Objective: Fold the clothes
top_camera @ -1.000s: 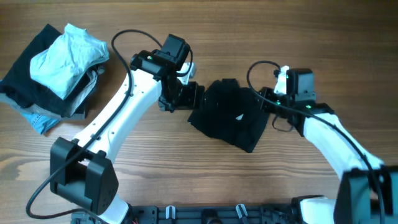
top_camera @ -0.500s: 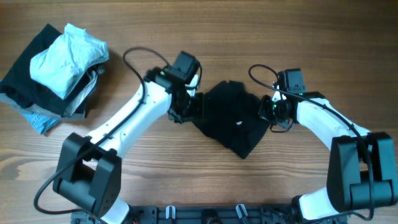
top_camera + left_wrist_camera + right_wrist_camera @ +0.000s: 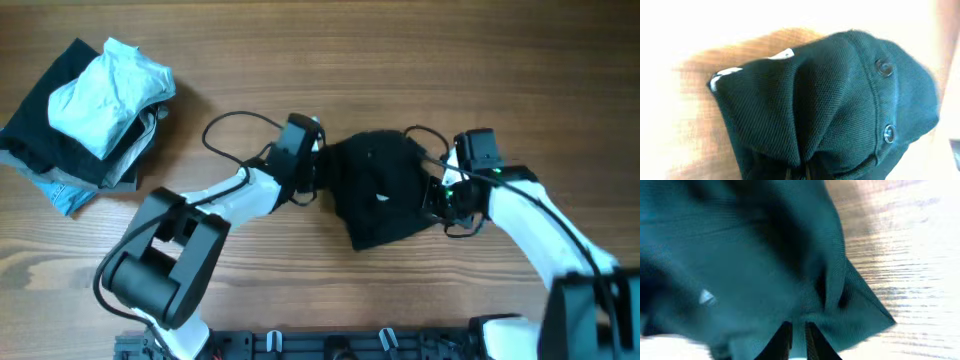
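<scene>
We see the dark shirt [image 3: 378, 190] bunched at the middle of the desk [image 3: 300, 60], between the two arms. From overhead its long axis runs from the far edge toward the near edge. The broader, rounded end lies farther from the robot and the narrower end points toward the robot's base.

The left arm [image 3: 255, 190] reaches the shirt's left edge. In the left wrist view the cloth puckers to a point at the bottom centre, so we read the left jaws as clenched on the shirt. That view also shows two buttons [image 3: 883, 67] along a placket and a white label [image 3: 782, 54].

The right arm [image 3: 510, 205] meets the shirt's right edge. In its wrist view the right jaws are slightly apart over the fabric.

A pile of other clothes [image 3: 90, 110], pale blue on top of dark pieces, lies well apart at the far left corner.
</scene>
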Robot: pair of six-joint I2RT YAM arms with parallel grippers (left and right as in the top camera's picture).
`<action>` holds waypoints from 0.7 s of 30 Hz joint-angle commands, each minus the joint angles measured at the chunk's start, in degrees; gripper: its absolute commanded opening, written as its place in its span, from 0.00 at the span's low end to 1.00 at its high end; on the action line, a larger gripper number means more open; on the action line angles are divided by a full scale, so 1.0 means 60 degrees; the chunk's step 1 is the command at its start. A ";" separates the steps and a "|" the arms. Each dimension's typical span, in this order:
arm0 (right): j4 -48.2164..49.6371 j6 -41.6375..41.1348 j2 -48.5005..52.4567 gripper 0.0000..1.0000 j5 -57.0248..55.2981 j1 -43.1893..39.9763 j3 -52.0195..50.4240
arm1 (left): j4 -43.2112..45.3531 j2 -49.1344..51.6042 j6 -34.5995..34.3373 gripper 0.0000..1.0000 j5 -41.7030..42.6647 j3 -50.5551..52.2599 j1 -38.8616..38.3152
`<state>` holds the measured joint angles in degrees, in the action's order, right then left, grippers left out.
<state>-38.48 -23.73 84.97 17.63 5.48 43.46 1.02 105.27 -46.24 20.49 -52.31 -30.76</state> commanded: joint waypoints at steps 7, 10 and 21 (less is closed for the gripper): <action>0.1494 0.1202 -0.0867 0.17 0.0645 0.0058 -0.0040 | -0.1071 -0.0033 0.1045 0.71 0.3840 -0.0335 0.2171; 0.2284 0.1198 -0.0026 0.16 0.0637 0.0055 -0.0200 | -0.1963 -0.0033 0.2106 0.83 0.4331 -0.0335 0.2197; 0.2339 0.0208 0.2743 0.07 0.0321 0.0055 -0.0200 | -0.2816 0.0106 0.1610 1.00 0.2138 -0.0317 0.0619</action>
<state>-23.49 -21.54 96.18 22.35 5.08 44.86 -16.36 105.36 -32.84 42.06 -54.02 -23.81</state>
